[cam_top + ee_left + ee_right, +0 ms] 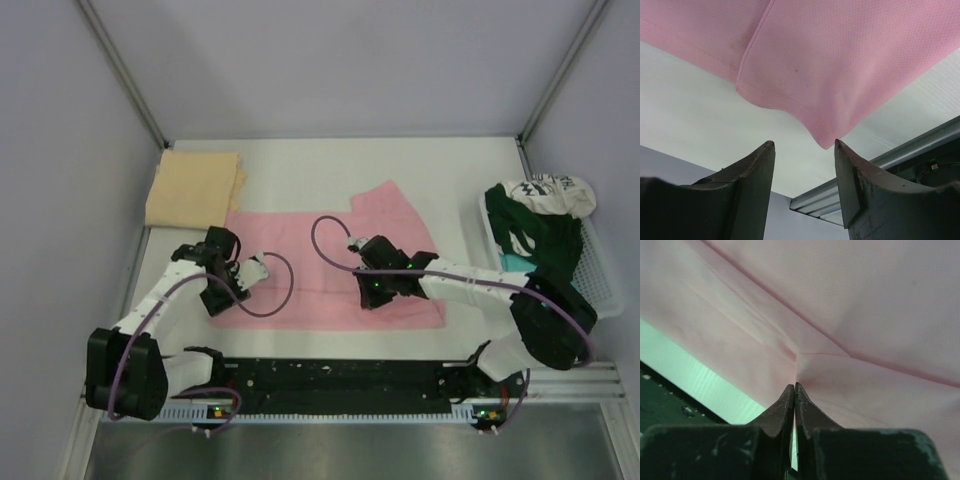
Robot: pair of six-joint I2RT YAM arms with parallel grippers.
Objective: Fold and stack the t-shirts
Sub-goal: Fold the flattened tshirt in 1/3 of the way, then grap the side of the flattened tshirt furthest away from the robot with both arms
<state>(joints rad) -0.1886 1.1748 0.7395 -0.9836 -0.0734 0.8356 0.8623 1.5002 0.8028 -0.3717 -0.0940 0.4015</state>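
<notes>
The light pink t-shirt [300, 275] lies spread in the middle of the table. My right gripper [370, 292] is shut and pinches a fold of the pink shirt [865, 305] near its front edge; its tips [794, 385] are closed on the cloth. My left gripper [256, 268] is open at the shirt's left side. In the left wrist view a corner of the pink shirt [840, 65] hangs just ahead of the open gripper [804, 144], touching neither finger. The tan-beige t-shirt [195, 187] lies folded at the back left.
A white basket [605, 285] at the right holds the dark green shirt [535, 235], the white printed shirt [550, 190] and a bit of the teal one [512, 262]. Grey walls enclose the table. The black mounting rail [340, 375] runs along the front edge.
</notes>
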